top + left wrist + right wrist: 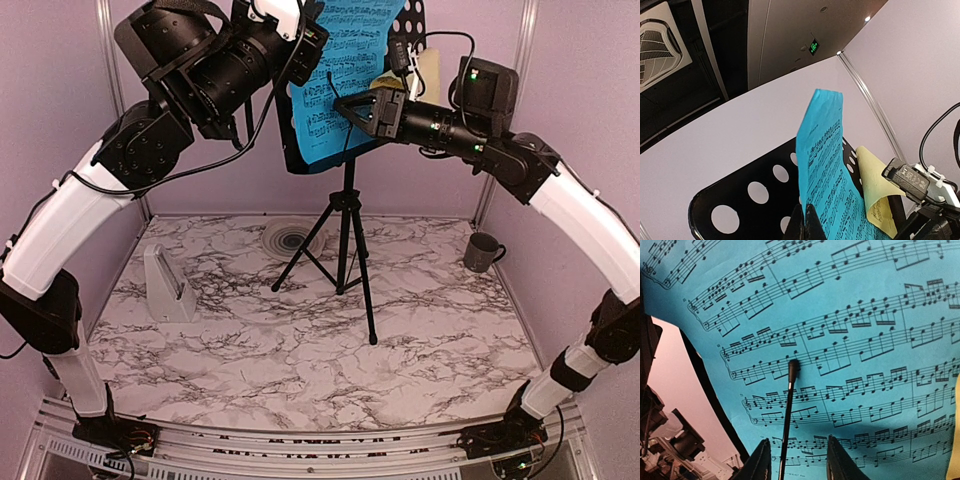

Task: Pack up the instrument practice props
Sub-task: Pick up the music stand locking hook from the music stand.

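Note:
The black hole-punched music stand (pixel 345 215) stands on tripod legs mid-table; its desk shows in the left wrist view (pixel 740 200). A blue sheet-music page (pixel 345 70) leans on it, with a yellow page (pixel 428 72) behind at the right. My left gripper (pixel 315 40) is shut at the blue page's (pixel 827 165) left edge, across from the yellow page (pixel 875 190). My right gripper (pixel 360 105) is open, facing the blue page (pixel 850 340). A thin black rod (pixel 790 400) stands between its fingers (pixel 760 462). The white pyramid metronome (pixel 167 285) sits at the left.
A dark mug (pixel 482 252) stands at the right back of the marble table (pixel 300 370). A round grey ringed disc (pixel 288 238) lies behind the tripod legs. Purple walls enclose the back and both sides.

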`<state>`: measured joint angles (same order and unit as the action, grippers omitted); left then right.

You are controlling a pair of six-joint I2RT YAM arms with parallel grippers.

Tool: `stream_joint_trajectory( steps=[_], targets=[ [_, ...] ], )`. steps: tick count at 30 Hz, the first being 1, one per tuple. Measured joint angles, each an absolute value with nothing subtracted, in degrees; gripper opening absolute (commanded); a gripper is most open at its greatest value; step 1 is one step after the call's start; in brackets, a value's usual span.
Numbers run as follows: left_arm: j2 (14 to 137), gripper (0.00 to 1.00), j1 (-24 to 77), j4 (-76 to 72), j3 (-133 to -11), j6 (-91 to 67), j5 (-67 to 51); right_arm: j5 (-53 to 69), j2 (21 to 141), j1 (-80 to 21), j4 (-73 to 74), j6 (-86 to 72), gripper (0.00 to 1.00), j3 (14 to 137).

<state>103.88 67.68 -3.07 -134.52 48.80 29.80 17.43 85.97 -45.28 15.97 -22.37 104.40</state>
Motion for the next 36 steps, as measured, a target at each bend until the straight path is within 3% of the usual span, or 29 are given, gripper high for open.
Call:
stream_joint_trajectory(
  steps=[9, 36],
  targets=[
    [103.9, 0.0, 67.9, -3.2, -134.5, 49.3, 30.6, 17.7, 86.1, -45.6, 16.4, -22.3, 0.0, 105.3],
    [102.6, 0.0, 69.7, -2.5, -134.8, 48.4, 35.2, 15.5, 81.4, -45.6, 6.0, -22.7, 0.0, 95.7]
  ],
)
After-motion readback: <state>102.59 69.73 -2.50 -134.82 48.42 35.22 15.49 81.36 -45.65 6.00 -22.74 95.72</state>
